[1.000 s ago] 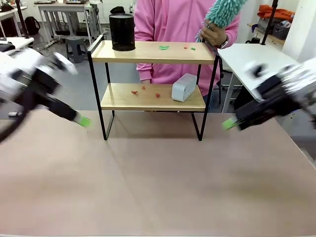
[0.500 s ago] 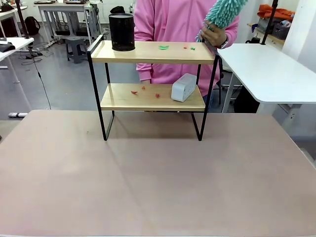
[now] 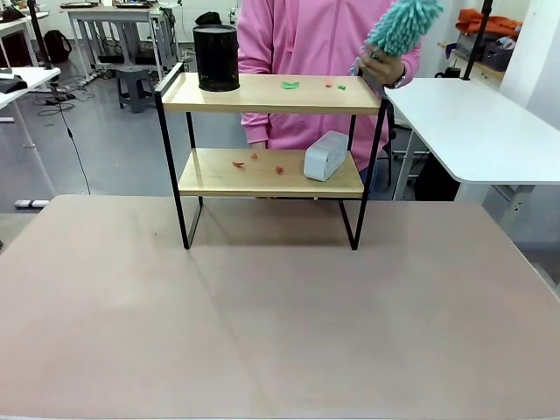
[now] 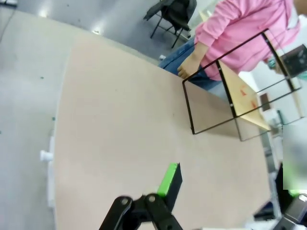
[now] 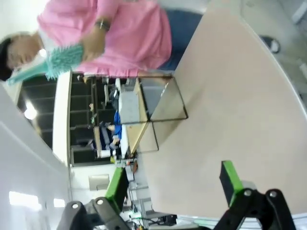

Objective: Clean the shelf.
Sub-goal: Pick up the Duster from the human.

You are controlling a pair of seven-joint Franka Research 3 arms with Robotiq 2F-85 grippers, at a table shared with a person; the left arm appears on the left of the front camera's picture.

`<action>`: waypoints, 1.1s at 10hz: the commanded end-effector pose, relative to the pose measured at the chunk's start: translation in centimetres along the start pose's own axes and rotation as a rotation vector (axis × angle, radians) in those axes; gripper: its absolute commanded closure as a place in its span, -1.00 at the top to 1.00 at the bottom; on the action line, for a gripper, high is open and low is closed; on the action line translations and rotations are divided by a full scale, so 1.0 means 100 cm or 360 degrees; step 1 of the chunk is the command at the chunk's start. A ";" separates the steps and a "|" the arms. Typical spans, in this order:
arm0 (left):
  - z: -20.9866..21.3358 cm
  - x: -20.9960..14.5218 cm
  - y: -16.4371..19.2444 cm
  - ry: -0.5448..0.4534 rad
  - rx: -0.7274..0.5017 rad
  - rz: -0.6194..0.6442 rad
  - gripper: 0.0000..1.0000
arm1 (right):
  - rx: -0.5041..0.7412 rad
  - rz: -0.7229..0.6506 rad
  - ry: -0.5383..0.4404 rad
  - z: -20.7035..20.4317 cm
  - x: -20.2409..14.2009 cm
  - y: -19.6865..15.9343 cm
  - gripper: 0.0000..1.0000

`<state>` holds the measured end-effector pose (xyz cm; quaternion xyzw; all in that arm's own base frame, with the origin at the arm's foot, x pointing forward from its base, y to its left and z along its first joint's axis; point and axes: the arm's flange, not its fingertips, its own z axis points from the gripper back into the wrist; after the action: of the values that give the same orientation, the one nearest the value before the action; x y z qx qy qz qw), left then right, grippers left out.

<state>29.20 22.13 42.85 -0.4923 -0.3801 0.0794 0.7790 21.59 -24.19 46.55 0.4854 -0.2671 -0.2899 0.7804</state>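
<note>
While a person in a pink top stands behind the far side of the table (image 3: 280,324), the shelf (image 3: 262,93) stands upright on its four legs at the far middle of that table, near the person. On its top board a black cup (image 3: 216,57) stands at the left end, with a few green scraps (image 3: 290,84) and tiny red bits to the right of it. On the lower board some red scraps (image 3: 256,161) lie near the middle, and a white box (image 3: 325,155) rests tilted toward the right end. The person's hand (image 3: 378,64) holds a fluffy teal duster (image 3: 403,24) up in the air, just above the shelf's top right corner. In the left wrist view the left gripper (image 4: 230,187) hangs over bare tabletop with its jaws spread wide and nothing between them, well apart from the shelf. In the right wrist view the right gripper (image 5: 173,181) is likewise released, its green pads (image 5: 230,178) standing far apart over the table with nothing held, and the shelf stands well beyond them.
</note>
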 end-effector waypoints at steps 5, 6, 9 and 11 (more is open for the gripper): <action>0.011 -0.001 -0.011 -0.0012 -0.0003 -0.0095 1.00 | 0.0069 0.0063 0.0028 0.005 -0.006 0.009 1.00; 0.011 -0.001 -0.011 -0.0012 -0.0003 -0.0095 1.00 | 0.0069 0.0063 0.0028 0.005 -0.006 0.009 1.00; 0.011 -0.001 -0.011 -0.0012 -0.0003 -0.0095 1.00 | 0.0069 0.0063 0.0028 0.005 -0.006 0.009 1.00; 0.011 -0.001 -0.011 -0.0012 -0.0003 -0.0095 1.00 | 0.0109 0.0004 0.0056 -0.005 0.007 0.031 1.00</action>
<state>28.03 22.35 43.98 -0.4786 -0.3833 0.0659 0.7872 21.34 -23.35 47.53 0.4990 -0.2676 -0.2726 0.7779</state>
